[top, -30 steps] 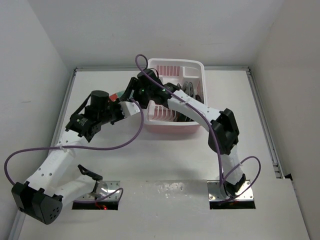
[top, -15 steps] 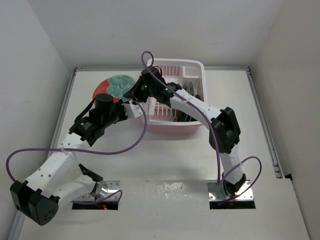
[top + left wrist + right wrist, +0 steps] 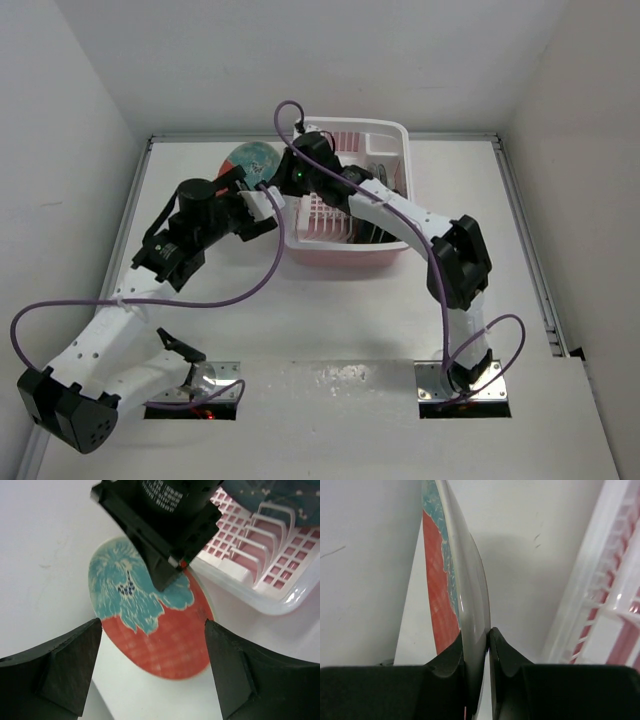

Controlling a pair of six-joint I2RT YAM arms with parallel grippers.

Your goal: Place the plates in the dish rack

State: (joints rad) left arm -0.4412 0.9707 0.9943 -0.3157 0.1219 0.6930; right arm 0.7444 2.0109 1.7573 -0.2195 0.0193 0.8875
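The red plate with a pale blue centre (image 3: 250,160) is held tilted on edge just left of the dish rack (image 3: 345,258). My right gripper (image 3: 272,180) is shut on its rim. In the right wrist view the plate (image 3: 447,580) runs edge-on out of the right gripper (image 3: 476,640). My left gripper (image 3: 268,210) stands open just above it. In the left wrist view, its fingers (image 3: 65,665) flank the red plate (image 3: 165,640) without touching. Dark plates (image 3: 375,185) stand in the rack.
The rack's white rim and pink grid floor (image 3: 260,580) lie right of the held plate, with a dark teal plate (image 3: 280,495) in its slots. The rack wall (image 3: 610,605) is close to the right gripper. White walls enclose the table.
The right gripper has shut on the red plate's rim and the left gripper has opened and let it go. The plate has tipped up and moved right, towards the rack.
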